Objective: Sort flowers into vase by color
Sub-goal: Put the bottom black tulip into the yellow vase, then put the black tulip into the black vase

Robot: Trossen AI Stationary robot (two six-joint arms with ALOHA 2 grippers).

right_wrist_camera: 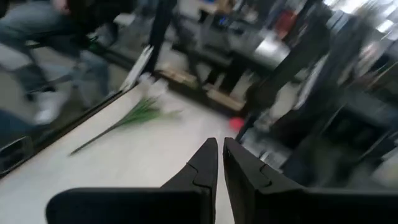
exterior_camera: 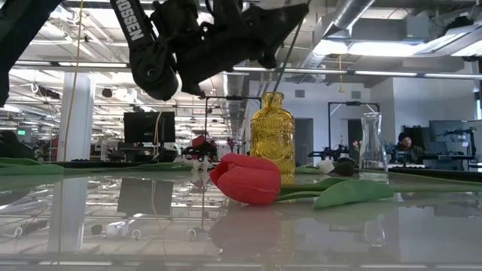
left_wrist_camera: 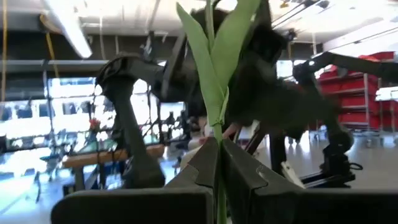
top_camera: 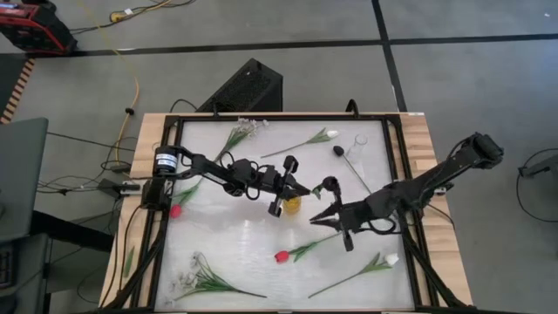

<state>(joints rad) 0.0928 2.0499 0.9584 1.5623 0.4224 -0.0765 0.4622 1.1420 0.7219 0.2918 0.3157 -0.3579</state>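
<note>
A grey floor (top_camera: 453, 83) crossed by dark lines is seen around the table, with a yellow cable (top_camera: 132, 92) trailed over it. Ceiling pipes (exterior_camera: 354, 15) and strip lights (exterior_camera: 392, 47) are shown overhead.

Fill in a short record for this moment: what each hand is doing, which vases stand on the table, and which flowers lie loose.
left hand: shut on a green stem, above the yellow vase
right hand: shut, empty, near table centre
vases: yellow vase at centre; clear vase farther back
loose flowers: red tulip, white tulip, white spray
table: glossy pale top
</note>
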